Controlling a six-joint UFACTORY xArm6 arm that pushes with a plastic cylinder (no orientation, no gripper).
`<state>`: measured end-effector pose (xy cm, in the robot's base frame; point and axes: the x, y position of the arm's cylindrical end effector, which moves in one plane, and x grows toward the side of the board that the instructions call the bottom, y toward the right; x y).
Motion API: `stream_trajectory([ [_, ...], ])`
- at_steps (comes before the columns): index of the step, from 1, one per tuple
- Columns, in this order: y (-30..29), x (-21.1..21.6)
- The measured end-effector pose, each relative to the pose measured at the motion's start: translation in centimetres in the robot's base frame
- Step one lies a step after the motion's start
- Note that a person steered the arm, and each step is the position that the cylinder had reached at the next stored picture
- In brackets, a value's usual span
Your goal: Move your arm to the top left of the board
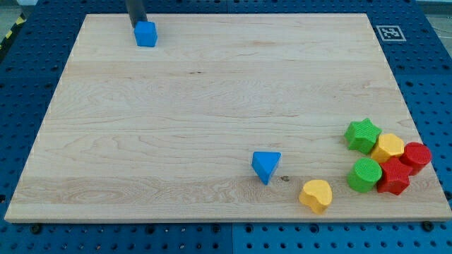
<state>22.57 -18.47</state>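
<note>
My rod comes down from the view's top, and its tip (136, 25) rests near the board's top left. The tip sits just above and left of a blue cube (146, 34), touching or almost touching it. A blue triangular block (265, 166) lies low in the middle of the wooden board (212, 106).
A cluster sits at the view's lower right: a green star (362, 135), a yellow hexagon (388, 147), a red round block (415, 157), a red star (393, 177), a green round block (364, 174) and a yellow heart (316, 195). A marker tag (389, 32) is at the top right.
</note>
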Motion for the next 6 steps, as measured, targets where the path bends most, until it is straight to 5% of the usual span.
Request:
stream_trajectory([
  [6,-10.5,0.9],
])
